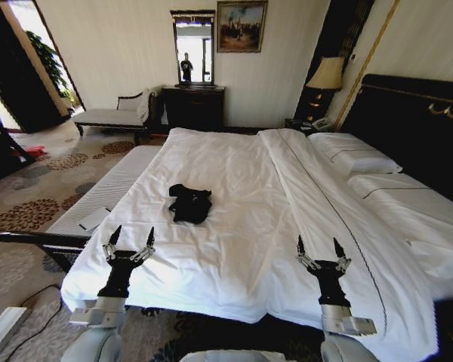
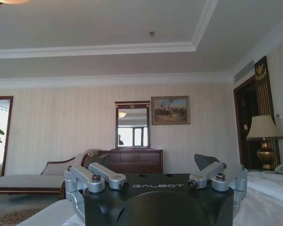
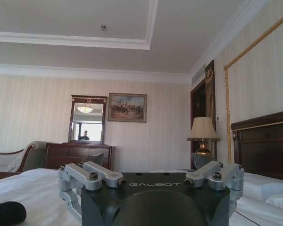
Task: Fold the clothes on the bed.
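On the bed (image 1: 234, 249) we find the black T-shirt (image 1: 189, 203) crumpled, unfolded; left end effector (image 1: 131, 240) and right end effector (image 1: 318, 247) gape empty. Next: reach and spread it.

Daylit and bright, mostly from the open doorway left of the bed (image 1: 234, 204), blown out to white there. Soft, shadowless glow across the white duvet (image 1: 219, 173); folds faintly shaded. Black T-shirt (image 1: 189, 203) reading as a near-featureless dark patch. Dark corner around the lamp (image 1: 326, 74) beyond the bed's head end. Strong wide-angle bending of walls toward the head view's edges. Slightly hazy, low-contrast wrist views; ceiling light mirrored behind the dresser.
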Motion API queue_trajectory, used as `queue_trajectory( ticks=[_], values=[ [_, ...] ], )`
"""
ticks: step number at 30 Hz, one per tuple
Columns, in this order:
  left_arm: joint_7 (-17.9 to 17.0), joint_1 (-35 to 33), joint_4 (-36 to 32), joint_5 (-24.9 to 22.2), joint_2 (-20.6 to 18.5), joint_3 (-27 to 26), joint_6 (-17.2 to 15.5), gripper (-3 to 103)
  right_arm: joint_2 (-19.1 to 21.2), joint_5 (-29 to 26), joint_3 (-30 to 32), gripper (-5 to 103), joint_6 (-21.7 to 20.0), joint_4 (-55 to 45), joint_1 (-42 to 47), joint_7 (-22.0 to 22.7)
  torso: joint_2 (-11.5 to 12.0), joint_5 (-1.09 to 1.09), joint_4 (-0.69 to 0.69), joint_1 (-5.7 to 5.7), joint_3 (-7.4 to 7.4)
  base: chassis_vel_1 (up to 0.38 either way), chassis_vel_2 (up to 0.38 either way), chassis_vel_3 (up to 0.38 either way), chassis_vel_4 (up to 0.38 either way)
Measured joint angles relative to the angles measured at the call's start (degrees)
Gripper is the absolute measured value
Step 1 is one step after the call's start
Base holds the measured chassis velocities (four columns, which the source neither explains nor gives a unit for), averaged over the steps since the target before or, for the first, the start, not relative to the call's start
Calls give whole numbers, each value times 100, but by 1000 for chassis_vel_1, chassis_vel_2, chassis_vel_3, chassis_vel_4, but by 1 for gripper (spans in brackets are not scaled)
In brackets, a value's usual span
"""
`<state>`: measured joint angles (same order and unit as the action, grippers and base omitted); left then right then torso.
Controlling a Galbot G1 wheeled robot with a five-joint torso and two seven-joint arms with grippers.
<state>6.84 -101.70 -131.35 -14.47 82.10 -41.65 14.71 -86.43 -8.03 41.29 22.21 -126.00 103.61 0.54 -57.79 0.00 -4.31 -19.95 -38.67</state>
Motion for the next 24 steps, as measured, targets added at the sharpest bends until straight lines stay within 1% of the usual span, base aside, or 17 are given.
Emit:
queue_trajectory(
  ticks=[9,15,20,24],
  values=[
    [-36,-5,-1,38,9,-13,14,100,-55,74,-42,100,82,7,28,-20,1,-3,0,-3,-2,14,146,-15,-129],
    [-40,-15,-3,69,39,-8,23,100,-65,85,-52,100,98,17,36,-26,0,2,0,1,0,4,18,-2,-10],
    [-53,-17,-30,80,46,-6,25,100,-75,97,-64,100,110,20,42,-26,0,2,0,1,0,38,35,-27,-37],
    [-61,-15,-46,84,47,-6,24,100,-90,100,-73,100,113,20,40,-26,0,1,0,1,0,102,172,-105,-183]
  ],
)
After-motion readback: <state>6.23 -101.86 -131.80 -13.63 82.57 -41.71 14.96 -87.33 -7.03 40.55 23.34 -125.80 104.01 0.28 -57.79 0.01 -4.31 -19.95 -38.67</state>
